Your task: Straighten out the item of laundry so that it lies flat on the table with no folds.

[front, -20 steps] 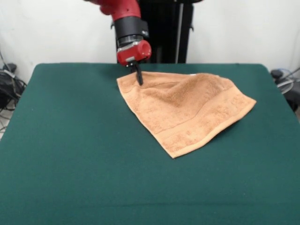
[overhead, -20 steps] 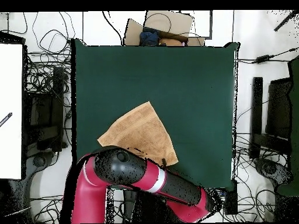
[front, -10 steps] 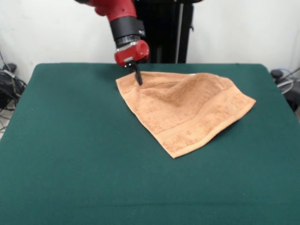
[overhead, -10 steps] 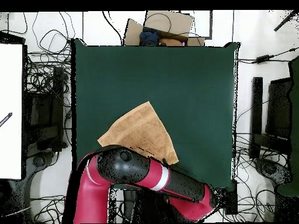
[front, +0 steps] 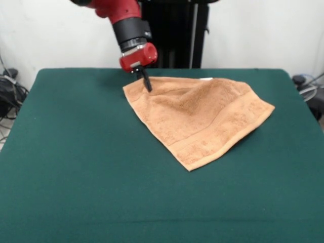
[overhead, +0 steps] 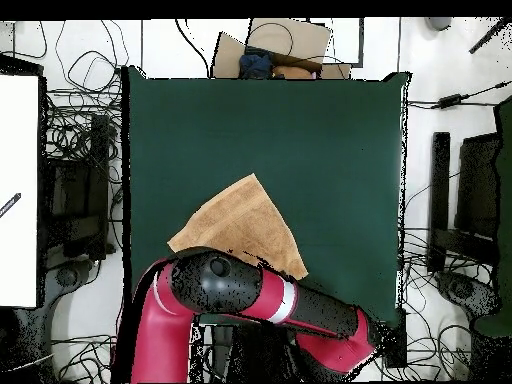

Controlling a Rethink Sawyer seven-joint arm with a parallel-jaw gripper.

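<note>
Red/black arm [front: 119, 12] comes down from upper left, wrist tilted, red end cap facing down-right. Gripper [front: 147, 86] at its tip: thin dark fingers [front: 146, 81] look pressed together, pointing down w/ slight slant, tips at cloth level. Overhead: arm [overhead: 250, 300] bent, big black elbow joint [overhead: 205, 282] left of centre, forearm running right toward a 2nd joint; gripper itself hidden under arm there.

The towel [front: 197, 116] is nubbly matt terry cloth; the table [front: 76, 172] top is flat, felt-like matt fabric.
</note>
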